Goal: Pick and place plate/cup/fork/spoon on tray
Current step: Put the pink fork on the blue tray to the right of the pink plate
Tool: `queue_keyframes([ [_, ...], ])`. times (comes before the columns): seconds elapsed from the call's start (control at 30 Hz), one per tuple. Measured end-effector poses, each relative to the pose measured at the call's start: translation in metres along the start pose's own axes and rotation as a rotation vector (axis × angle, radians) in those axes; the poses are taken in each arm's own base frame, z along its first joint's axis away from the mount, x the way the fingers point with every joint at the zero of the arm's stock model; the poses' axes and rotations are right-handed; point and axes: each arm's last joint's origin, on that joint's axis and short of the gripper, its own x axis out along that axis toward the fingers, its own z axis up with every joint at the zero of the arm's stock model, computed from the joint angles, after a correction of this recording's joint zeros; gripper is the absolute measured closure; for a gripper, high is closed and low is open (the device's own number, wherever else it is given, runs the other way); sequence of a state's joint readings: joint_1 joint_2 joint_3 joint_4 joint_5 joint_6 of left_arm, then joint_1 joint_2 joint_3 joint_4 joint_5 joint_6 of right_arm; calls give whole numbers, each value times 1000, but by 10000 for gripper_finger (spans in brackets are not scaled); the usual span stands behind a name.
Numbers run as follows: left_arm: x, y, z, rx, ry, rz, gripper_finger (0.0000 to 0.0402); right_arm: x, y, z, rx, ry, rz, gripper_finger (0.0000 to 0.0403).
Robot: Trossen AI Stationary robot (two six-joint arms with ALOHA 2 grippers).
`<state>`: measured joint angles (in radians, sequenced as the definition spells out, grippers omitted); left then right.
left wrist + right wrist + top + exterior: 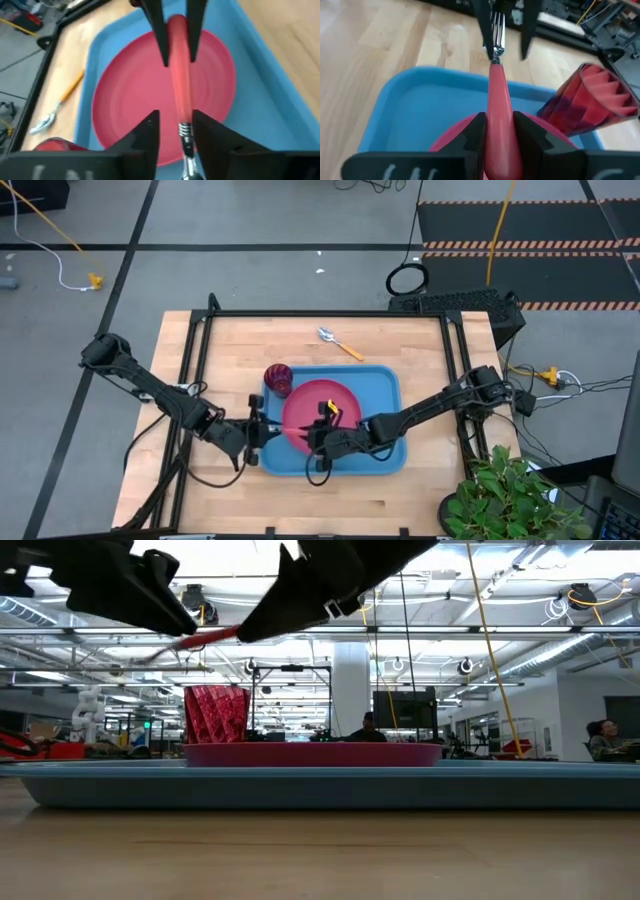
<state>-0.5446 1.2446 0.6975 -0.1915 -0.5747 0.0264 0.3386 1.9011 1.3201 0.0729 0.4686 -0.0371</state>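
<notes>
The blue tray lies on the wooden table. The pinkish-red plate rests flat in it, and the dark red cup stands upright at its far left corner. The orange-handled spoon lies on the table beyond the tray. The fork hangs in the air over the plate's left part. My right gripper is shut on its handle. My left gripper is open, its fingers on either side of the fork's metal end. Whether one finger touches it, I cannot tell. My right gripper pinches the fork's pinkish-red handle between its two fingers, near the handle's free end. The fingers come from the table's right and lie roughly along the fork. The fork is lifted clear above the plate, its tines toward my left gripper and slightly lower than the handle.
A black frame runs round the table's left, far and right sides. A green plant stands at the near right corner. Bare wood shows between the tray and the near edge.
</notes>
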Motion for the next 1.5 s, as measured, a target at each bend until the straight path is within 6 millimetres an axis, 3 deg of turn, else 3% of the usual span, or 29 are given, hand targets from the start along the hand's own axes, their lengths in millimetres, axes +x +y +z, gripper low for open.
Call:
queue_keyframes([
  [0.23,-9,7,17,111,-62,33,217,-4,-1,-14,74,144,-37,337],
  [0.37,-20,21,38,133,-120,102,210,-18,-1,-21,135,252,-68,342],
  [0.5,-25,35,46,105,-140,141,209,-33,3,-22,212,306,-76,342],
  [0.8,-21,51,34,96,-24,175,208,-75,3,-21,306,397,-124,343],
  [1.07,-17,57,24,73,66,191,208,-134,-15,-17,435,441,-245,343],
  [1.27,-15,62,17,11,128,206,208,-177,-24,-30,586,519,-434,343],
  [1.37,-15,64,14,-18,151,215,208,-187,-22,-39,640,544,-522,343],
  [1.5,-14,66,13,-46,160,219,208,-188,-16,-56,703,540,-573,343],
])
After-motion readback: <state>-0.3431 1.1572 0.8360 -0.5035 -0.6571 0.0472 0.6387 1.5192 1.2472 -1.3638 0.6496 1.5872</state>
